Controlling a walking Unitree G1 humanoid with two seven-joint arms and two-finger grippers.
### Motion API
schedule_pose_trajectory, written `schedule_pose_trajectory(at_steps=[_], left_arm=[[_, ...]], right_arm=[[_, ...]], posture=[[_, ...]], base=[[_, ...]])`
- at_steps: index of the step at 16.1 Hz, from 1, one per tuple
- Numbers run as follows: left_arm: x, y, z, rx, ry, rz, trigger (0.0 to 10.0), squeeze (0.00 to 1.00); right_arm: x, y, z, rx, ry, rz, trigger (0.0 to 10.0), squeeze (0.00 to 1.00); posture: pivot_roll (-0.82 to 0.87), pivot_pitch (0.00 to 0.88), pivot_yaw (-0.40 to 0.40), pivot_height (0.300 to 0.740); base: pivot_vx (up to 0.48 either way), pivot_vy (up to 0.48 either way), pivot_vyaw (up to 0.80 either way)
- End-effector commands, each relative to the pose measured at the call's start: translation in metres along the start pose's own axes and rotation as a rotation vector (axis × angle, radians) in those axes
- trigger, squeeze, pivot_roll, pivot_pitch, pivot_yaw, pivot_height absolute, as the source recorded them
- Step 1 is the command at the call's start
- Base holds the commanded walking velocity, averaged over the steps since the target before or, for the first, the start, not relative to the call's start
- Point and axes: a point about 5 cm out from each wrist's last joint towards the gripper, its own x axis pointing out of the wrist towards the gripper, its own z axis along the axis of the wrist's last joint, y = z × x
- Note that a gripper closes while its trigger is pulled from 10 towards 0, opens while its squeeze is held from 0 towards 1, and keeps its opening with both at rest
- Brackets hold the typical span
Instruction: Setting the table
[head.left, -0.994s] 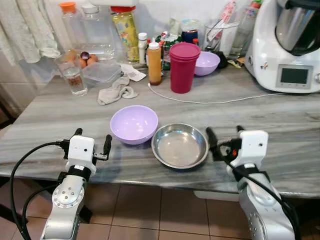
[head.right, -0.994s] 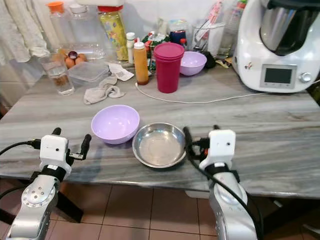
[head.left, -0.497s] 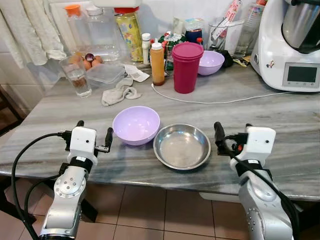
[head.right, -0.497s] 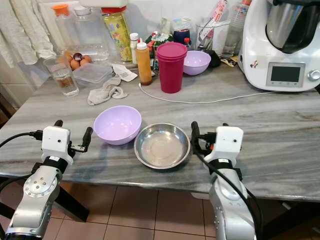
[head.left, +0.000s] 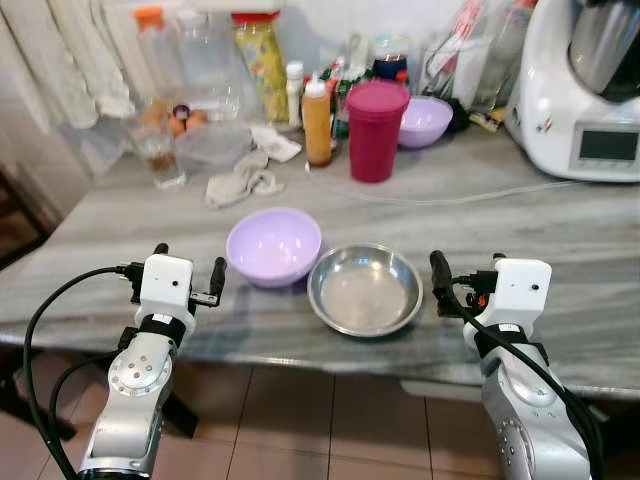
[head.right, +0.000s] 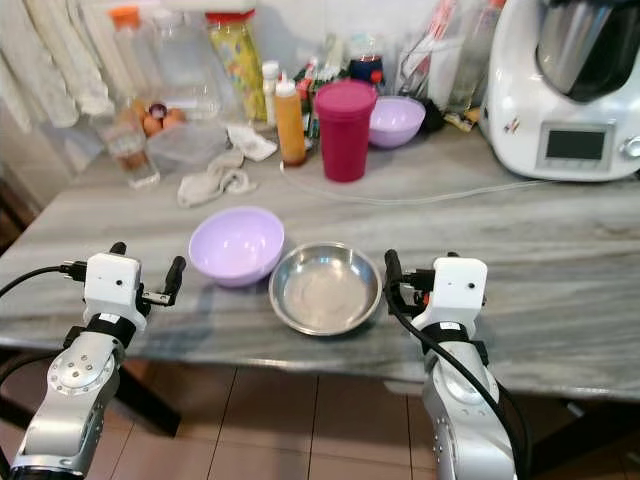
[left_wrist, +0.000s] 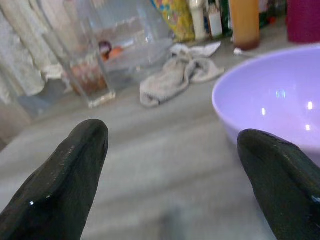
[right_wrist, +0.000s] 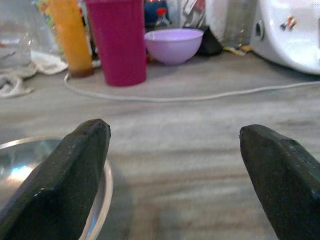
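A lilac bowl (head.left: 273, 245) and a steel bowl (head.left: 365, 290) sit side by side near the front edge of the grey marble table (head.left: 560, 235). My left gripper (head.left: 187, 272) hovers open just left of the lilac bowl (left_wrist: 272, 102), nothing between its fingers. Right of the steel bowl (right_wrist: 30, 170), my right gripper (head.left: 467, 273) is open and holds nothing. Further back stand a magenta tumbler (head.left: 377, 130) and a second lilac bowl (head.left: 424, 120).
Along the back stand bottles, an orange sauce bottle (head.left: 317, 123), a glass (head.left: 161, 155), an egg container (head.left: 205, 140), a crumpled cloth (head.left: 241, 181) and a white kitchen machine (head.left: 585, 90) at the right. A white cable (head.left: 450, 196) crosses the middle. Tiled floor lies below the table edge.
The whole picture has shifted and blurred slightly, so the camera has moved. Both grippers stay open beside the bowls, and the bowls have not moved.
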Motion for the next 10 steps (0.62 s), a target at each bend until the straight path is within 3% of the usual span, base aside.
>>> schedule_pose_trajectory(at_steps=[1,10], left_arm=[[-0.0025,0.0020,-0.0038,0.008,0.025,0.008,10.0,0.00],[-0.0045,0.0001,-0.0038,0.000,0.026,0.014,10.0,0.00]], right_arm=[[-0.0011,0.0042,0.0042,0.002,-0.010,0.026,10.0,0.00],[0.0031,0.0033,0.0062,-0.004,-0.012,0.029,10.0,0.00]], posture=[[-0.27,0.040,0.084,0.740],[-0.26,0.049,0.067,0.740]], base=[[-0.289,0.000,0.00],[-0.289,0.000,0.00]])
